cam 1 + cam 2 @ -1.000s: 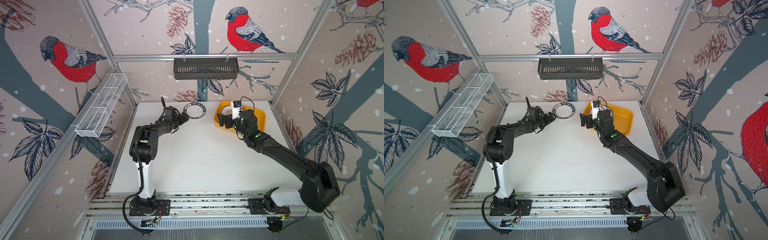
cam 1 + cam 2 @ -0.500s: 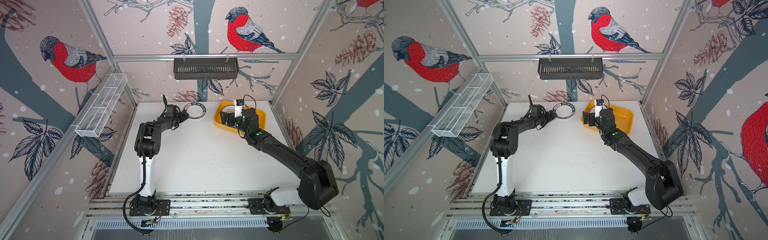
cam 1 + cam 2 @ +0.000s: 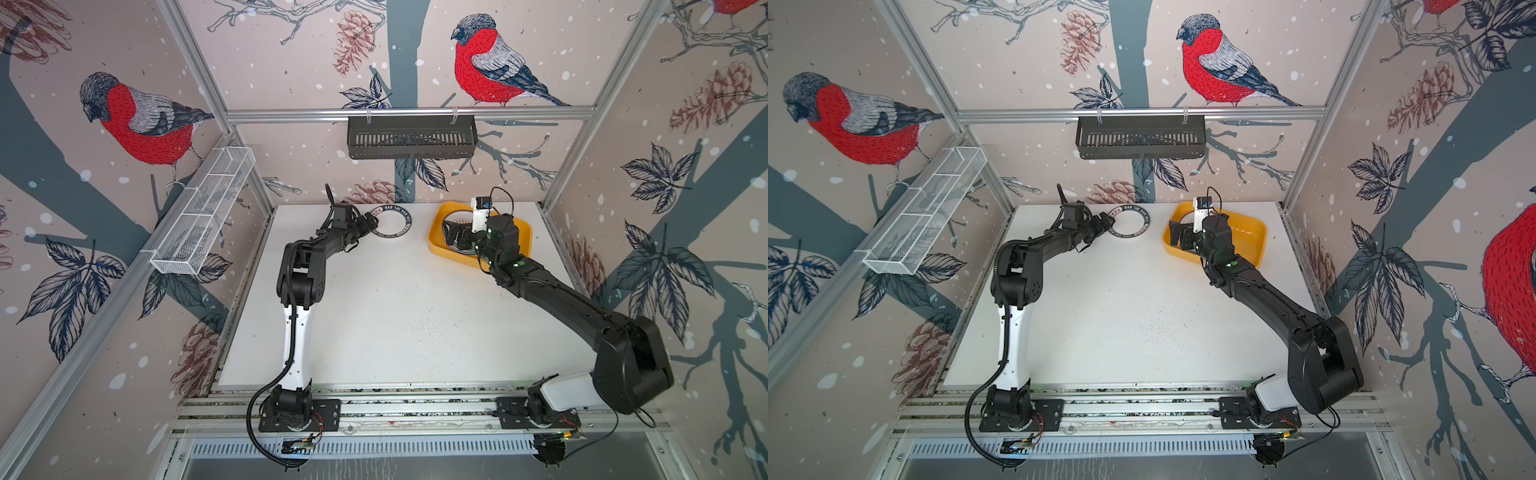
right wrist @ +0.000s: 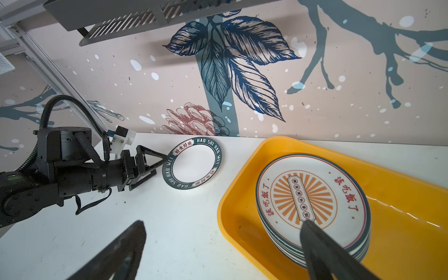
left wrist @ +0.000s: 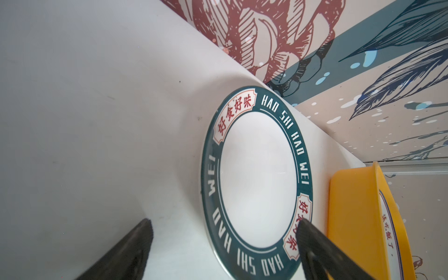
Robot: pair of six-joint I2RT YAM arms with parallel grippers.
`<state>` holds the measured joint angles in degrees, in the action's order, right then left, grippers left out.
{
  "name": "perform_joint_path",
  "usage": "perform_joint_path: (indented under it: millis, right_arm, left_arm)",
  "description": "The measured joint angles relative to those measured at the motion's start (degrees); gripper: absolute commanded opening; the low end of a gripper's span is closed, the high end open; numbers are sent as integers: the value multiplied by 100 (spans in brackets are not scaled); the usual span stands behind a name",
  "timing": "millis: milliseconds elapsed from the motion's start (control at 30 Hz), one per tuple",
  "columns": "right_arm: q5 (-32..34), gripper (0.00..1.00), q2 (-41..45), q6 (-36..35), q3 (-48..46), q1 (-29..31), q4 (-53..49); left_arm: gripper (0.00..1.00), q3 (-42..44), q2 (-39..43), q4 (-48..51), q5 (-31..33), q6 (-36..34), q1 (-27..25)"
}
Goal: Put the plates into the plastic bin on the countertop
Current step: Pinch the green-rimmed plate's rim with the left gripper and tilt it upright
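Round white plate with dark green lettered rim lies flat on the white counter, upper centre in both top views; seemingly stiff, slick, breakable, likely best pinched by its rim. Left claw gapes wide, empty, just beside it

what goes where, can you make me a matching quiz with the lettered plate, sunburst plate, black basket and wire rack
Things:
1 lettered plate
2 sunburst plate
3 black basket
4 wire rack

Places:
a hung high at the back
b on top in the bin
c fixed high on the left side
d flat on the countertop

Pairs: 1-d, 2-b, 3-a, 4-c
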<state>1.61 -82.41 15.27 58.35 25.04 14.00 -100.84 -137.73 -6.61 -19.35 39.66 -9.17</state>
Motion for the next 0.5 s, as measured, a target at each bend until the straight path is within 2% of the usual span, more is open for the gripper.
perform_joint_path:
  millis: [233,433,500]
  right_arm:
    - [-33,100,-81,122,42,-50,-7]
    - [-39,100,-125,157,68,-118,-13]
    - [-39,100,-129,184,70,-140,-24]
  left_arm:
    - [83,-538,-435,-85,-28,46,4]
    - [67,-439,-485,-319,-74,105,4]
    - [58,-424,-520,-385,-140,133,4]
